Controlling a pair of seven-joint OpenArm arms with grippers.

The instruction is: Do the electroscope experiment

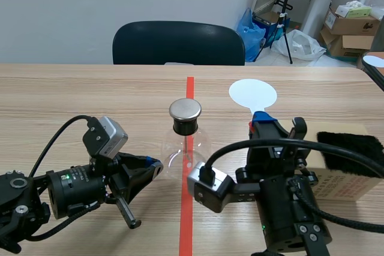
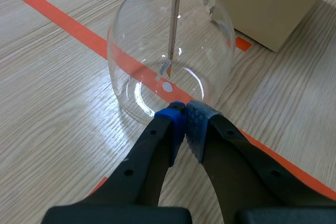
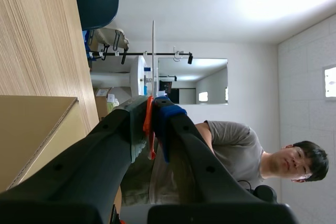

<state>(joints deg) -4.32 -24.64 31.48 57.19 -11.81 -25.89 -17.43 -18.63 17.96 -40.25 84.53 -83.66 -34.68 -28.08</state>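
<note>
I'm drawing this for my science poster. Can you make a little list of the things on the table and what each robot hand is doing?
middle: glass electroscope, metal cap, standing on the red tape line
left gripper: shut on nothing, tips right by the flask's base
right gripper: shut on the white paddle, held by its orange handle
by the right arm: cardboard box with black fur on top
behind the table: dark chair
</note>
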